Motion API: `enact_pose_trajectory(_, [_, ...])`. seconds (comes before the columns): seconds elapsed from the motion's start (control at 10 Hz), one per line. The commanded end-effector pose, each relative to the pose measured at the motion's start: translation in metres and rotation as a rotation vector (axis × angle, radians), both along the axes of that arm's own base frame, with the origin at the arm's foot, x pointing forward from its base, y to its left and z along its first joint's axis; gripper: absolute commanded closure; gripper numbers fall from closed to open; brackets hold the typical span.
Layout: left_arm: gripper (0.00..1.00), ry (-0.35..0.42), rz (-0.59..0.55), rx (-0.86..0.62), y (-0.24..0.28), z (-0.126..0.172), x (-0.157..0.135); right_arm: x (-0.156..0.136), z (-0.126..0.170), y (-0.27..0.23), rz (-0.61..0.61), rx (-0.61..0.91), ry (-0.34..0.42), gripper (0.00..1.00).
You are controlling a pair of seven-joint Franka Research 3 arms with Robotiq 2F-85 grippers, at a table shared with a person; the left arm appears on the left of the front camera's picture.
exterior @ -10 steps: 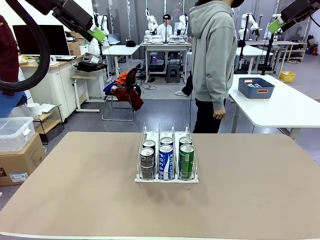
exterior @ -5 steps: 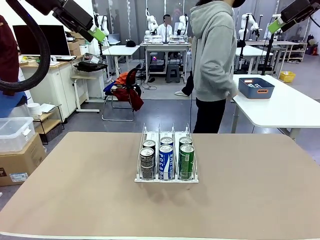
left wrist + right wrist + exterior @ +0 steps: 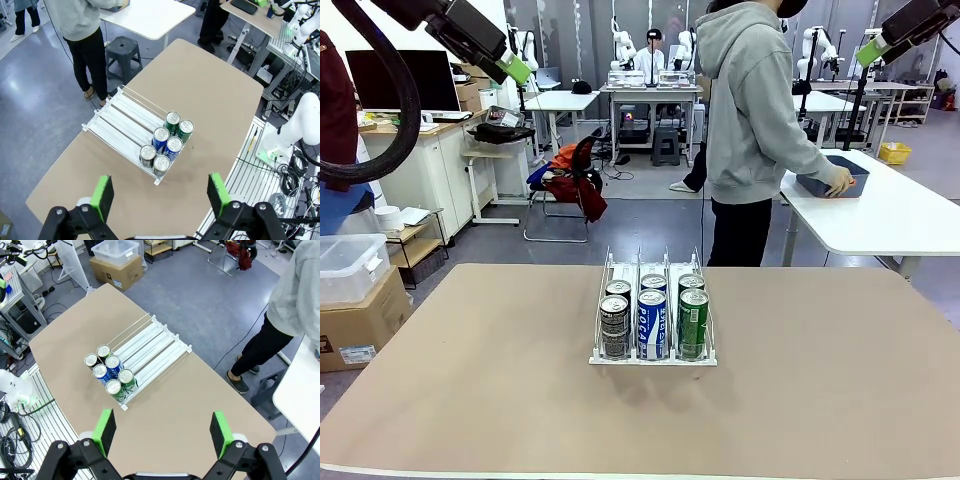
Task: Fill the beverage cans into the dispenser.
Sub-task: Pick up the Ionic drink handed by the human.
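Brown table (image 3: 470, 400), one, in an open lab hall. On it we list:

- Dispenser (image 3: 654, 266), one, near the middle, three lanes.
- Six beverage cans (image 3: 653, 283), upright, two per lane at the end nearest our side: dark grey pair (image 3: 614, 326) in the left lane, blue pair (image 3: 651, 322) in the middle, green pair (image 3: 693, 322) in the right.

Left gripper (image 3: 160, 189): high above the table, jaws spread wide, nothing held. Right gripper (image 3: 162, 427): the same.

Person (image 3: 750, 120), one, beyond the far edge, with a hand (image 3: 837, 181) at a blue tub (image 3: 857, 168) on a white side table (image 3: 900, 215).
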State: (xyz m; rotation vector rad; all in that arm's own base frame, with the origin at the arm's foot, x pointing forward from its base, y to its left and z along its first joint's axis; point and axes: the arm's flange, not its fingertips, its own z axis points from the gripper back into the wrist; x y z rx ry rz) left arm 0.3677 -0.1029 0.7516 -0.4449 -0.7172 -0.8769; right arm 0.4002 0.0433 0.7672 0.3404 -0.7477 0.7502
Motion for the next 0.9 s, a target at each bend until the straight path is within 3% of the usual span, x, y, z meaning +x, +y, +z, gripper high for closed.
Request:
enact_pose_trajectory(0.0, [0.0,0.009,-0.005,-0.008,0.0,-0.0004,-0.0009,-0.0007,-0.0007,-0.0005,-0.005,0.006,-0.006,0.0])
enact_pose_trajectory(0.8, [0.0,0.009,-0.005,-0.008,0.0,-0.0004,-0.0009,-0.0007,-0.0007,-0.0005,-0.005,0.006,-0.006,0.0])
